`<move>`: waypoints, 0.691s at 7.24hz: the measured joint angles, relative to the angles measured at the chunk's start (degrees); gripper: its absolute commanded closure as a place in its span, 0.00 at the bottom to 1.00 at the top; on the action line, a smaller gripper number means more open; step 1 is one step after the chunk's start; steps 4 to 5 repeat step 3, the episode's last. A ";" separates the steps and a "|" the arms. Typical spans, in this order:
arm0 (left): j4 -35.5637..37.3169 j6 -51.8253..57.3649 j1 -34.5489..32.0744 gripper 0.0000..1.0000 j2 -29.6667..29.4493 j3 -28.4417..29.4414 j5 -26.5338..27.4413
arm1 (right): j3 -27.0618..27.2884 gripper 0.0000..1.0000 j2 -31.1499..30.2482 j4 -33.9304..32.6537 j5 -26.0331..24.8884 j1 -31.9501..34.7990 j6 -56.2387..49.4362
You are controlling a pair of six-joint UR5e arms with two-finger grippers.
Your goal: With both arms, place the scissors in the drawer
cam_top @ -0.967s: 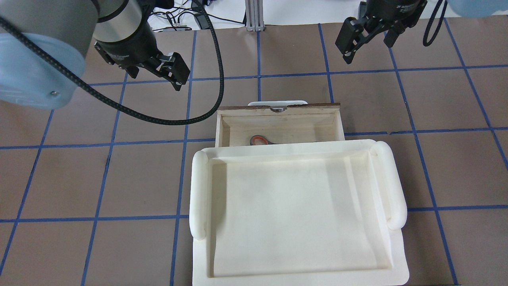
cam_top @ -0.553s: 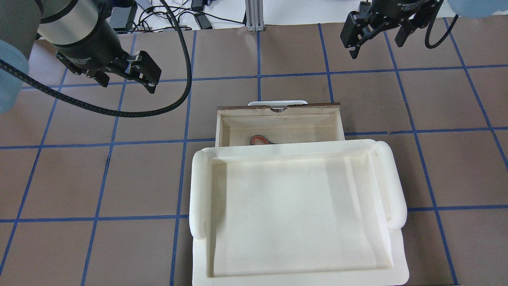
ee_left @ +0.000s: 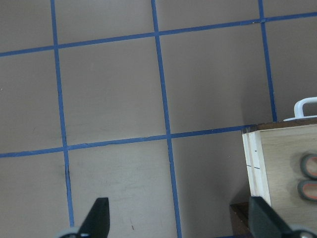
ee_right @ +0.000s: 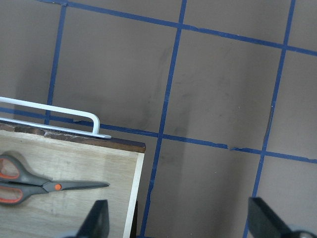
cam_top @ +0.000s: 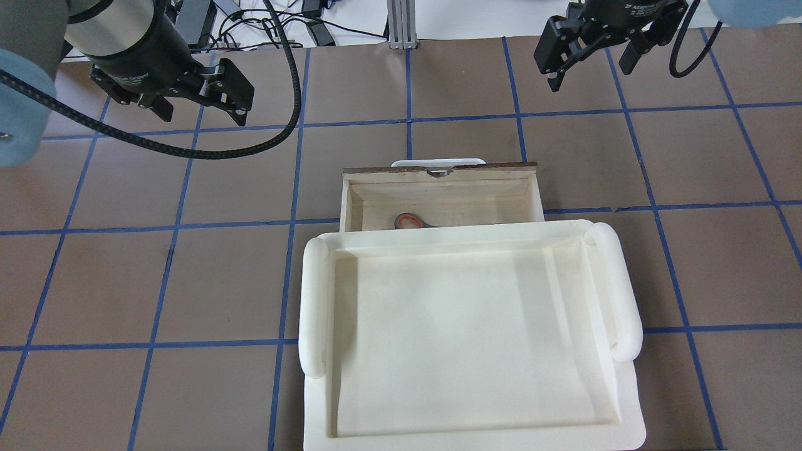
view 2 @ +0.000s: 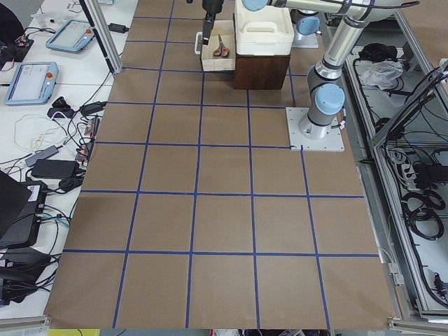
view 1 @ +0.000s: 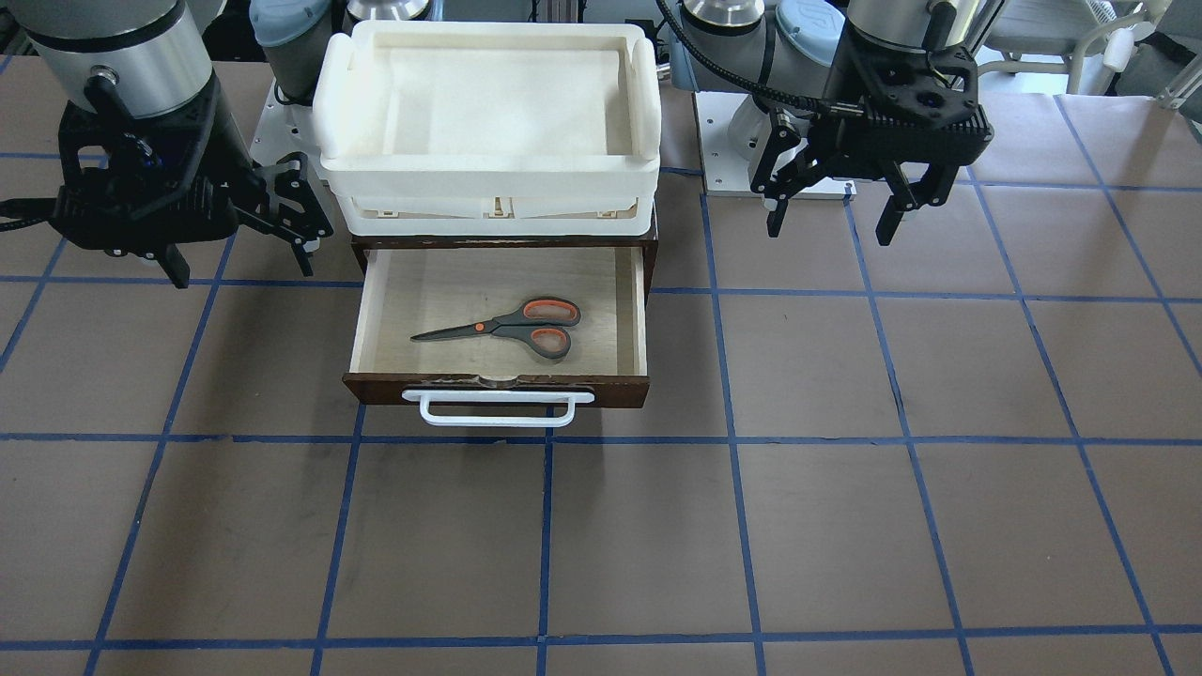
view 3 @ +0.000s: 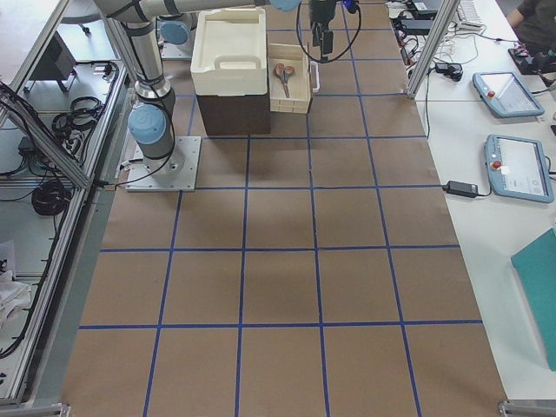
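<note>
Scissors (view 1: 496, 329) lie in drawer (view 1: 441, 291) (open)

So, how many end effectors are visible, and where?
2. The left end effector hovers above the table on the robot's left of the drawer, the right end effector on the other side. Both are open.

Overhead: scissors (cam_top: 410, 221) mostly under the tray (cam_top: 438, 233) rim. One orange-lined loop shows, blades hidden. On the drawer (cam_top: 438, 188), the handle (cam_top: 438, 162) is only a white sliver at its 12 o'clock side.
Front view: cabinet (view 1: 507, 242) is a dark strip beneath the tray, rest covered.
Left wrist: scissors clipped at the 3 o'clock edge, two loops partly in; handle clipped there too.
Right wrist: loops and handle run off at 9 o'clock.
Wrist views, left gripper (ee_left: 181, 220) and right gripper (ee_right: 181, 220): fingertips only, bodies cut at 6 o'clock.
Side views: scissors a speck, jaw spacing too small to read.
</note>
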 measured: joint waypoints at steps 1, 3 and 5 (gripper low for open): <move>0.05 -0.21 -0.05 0.00 0.15 -0.13 0.04 | 0.01 0.00 0.01 -0.01 0.21 -0.02 -0.01; 0.07 -0.44 -0.23 0.00 0.30 -0.41 0.06 | 0.02 0.00 -0.02 0.11 0.35 -0.08 -0.30; 0.07 -0.44 -0.23 0.00 0.30 -0.41 0.06 | 0.02 0.00 -0.02 0.11 0.35 -0.08 -0.30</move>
